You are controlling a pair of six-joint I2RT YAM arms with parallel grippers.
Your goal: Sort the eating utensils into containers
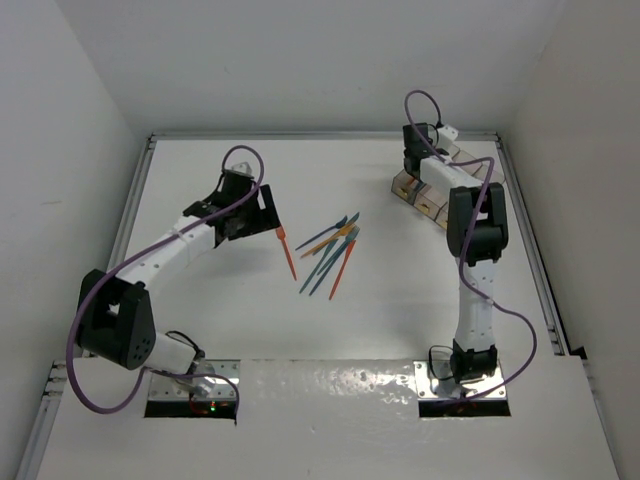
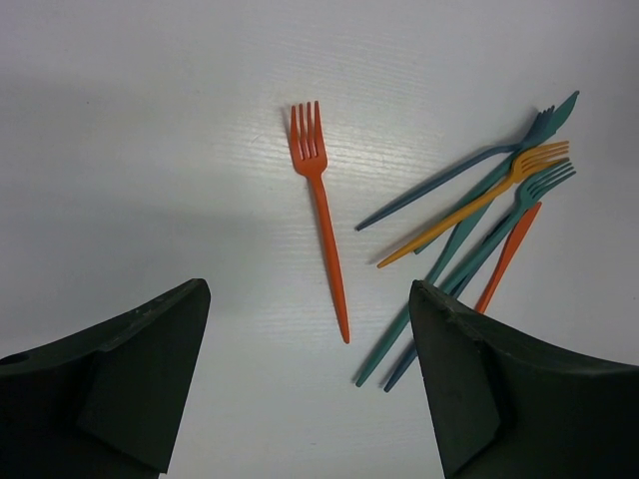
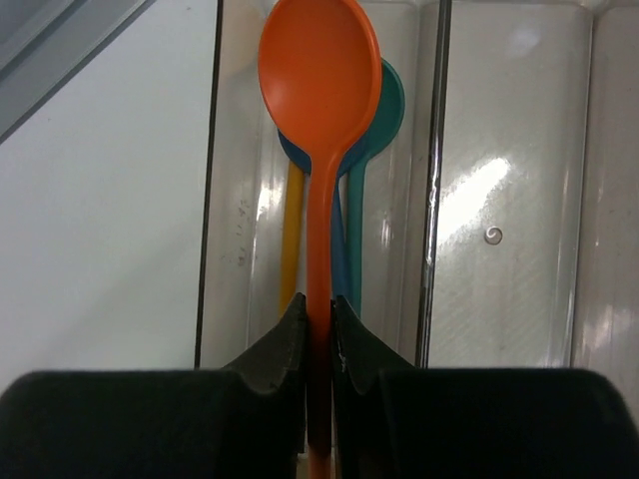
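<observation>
Right wrist view shows the right hand (image 3: 319,311) clamped on the handle of an orange spoon (image 3: 319,70). The spoon's bowl sits over the leftmost bin of the containers (image 3: 431,200). A teal spoon (image 3: 387,110) and a yellow handle (image 3: 292,230) already lie in that bin. Whether the orange spoon touches them cannot be told.

If the spoon is let go while it is tilted or too high, it may bounce off the ones beneath. It could then end up propped on the divider, or its hidden handle end could catch the bin's near wall.

The left hand (image 2: 308,294) hangs with its fingers wide apart above an orange fork (image 2: 321,220) lying flat on the table (image 2: 150,120). The remaining utensils lie in a loose pile (image 2: 479,220) just beside it.

The fork is thin and lies low, so descending fingers may scrape the table or nudge it away. The finger on the pile's side could also snag a neighbouring handle and drag it along.
</observation>
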